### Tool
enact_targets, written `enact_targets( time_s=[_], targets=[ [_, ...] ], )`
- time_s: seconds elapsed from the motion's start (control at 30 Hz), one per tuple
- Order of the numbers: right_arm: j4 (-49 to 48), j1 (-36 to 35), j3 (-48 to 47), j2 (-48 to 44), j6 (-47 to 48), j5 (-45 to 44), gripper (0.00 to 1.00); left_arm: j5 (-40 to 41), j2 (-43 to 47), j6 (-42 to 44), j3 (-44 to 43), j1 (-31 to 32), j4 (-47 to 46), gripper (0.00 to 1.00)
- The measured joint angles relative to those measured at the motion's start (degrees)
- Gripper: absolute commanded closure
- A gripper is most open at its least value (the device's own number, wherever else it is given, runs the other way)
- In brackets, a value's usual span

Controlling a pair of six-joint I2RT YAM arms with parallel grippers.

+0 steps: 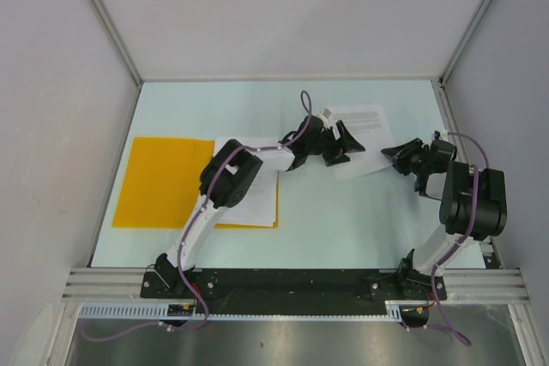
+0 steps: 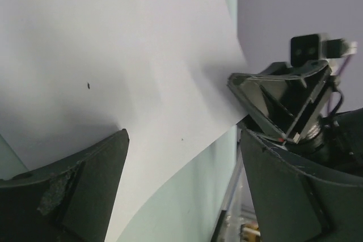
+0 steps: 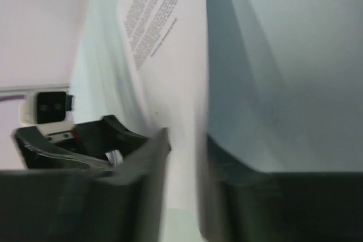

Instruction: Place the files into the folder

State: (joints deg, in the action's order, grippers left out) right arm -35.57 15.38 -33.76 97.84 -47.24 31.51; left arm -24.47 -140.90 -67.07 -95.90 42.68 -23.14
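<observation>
One printed sheet [image 1: 364, 122] lies toward the far right of the surface [image 1: 343, 220], well apart from the orange folder [image 1: 159, 182] by the left edge, where other files [image 1: 257, 199] rest on its right part. The step in hand looks like picking this sheet up. The left end effector [image 1: 347, 150] is released, straddling the sheet. The right end effector [image 1: 393, 159] stands narrow around its right edge, but I cannot tell whether it is pinching yet. The next move probably calls for a firm pinch.

Pale table [image 1: 343, 229]: orange folder [image 1: 159, 182] left, printed sheet [image 1: 367, 119] right.
</observation>
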Motion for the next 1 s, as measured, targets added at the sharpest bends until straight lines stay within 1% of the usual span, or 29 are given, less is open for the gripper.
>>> enact_targets(
  time_s=[0.07,0.13,0.17,0.23,0.33,0.4,0.5,0.57,0.6,0.67,0.77,0.83,0.9,1.0],
  targets=[
    [1.5,-0.6,-0.5,0.0,1.0,-1.1,0.93,0.5,1.1,3.7,-1.9,0.0,5.3,0.05],
    [4.4,-1.8,-1.7,-0.8,2.2,-2.5,0.95,1.9,3.1,9.0,-3.2,-0.1,13.0,0.03],
    [5.9,-2.4,-2.3,-1.6,2.8,-3.2,0.99,2.9,4.5,11.6,-3.7,-0.2,16.9,0.03],
    [10.8,-4.2,-4.2,-4.8,4.3,-5.5,0.99,5.3,8.1,16.2,-3.7,-0.3,24.2,0.03],
    [18.0,-7.6,-8.3,-11.2,6.9,-9.6,1.00,8.8,17.8,22.4,-2.2,-0.6,33.1,0.03],
    [21.6,-10.2,-10.9,-15.5,8.1,-12.8,1.00,10.4,26.0,25.2,0.2,-0.8,35.9,0.02],
    [25.3,-15.4,-13.0,-21.8,9.0,-17.7,1.00,12.9,42.9,28.7,7.8,-1.1,37.9,0.02],
    [27.3,-20.7,-14.3,-24.7,9.0,-21.2,1.00,14.5,53.5,30.1,13.4,-1.6,38.8,0.02],
    [28.4,-23.7,-15.3,-25.5,9.0,-22.7,1.00,15.5,60.0,30.9,17.4,-1.9,38.4,0.02],
    [29.6,-30.2,-17.7,-25.6,9.0,-25.9,1.00,17.4,69.9,31.8,24.0,-3.1,39.1,0.01],
    [30.3,-40.8,-22.5,-24.0,9.1,-30.3,1.00,21.6,82.7,33.0,33.5,-6.0,42.3,0.00],
    [29.7,-45.7,-26.3,-22.0,8.9,-31.7,1.00,24.9,89.9,33.3,38.8,-8.1,45.7,0.00],
    [28.1,-49.6,-31.1,-18.6,8.4,-32.7,1.00,27.5,95.4,33.7,42.4,-9.7,48.7,0.00],
    [25.8,-53.4,-38.6,-12.9,7.7,-33.2,1.00,30.8,102.7,33.7,46.1,-10.5,53.6,0.00]
  ],
)
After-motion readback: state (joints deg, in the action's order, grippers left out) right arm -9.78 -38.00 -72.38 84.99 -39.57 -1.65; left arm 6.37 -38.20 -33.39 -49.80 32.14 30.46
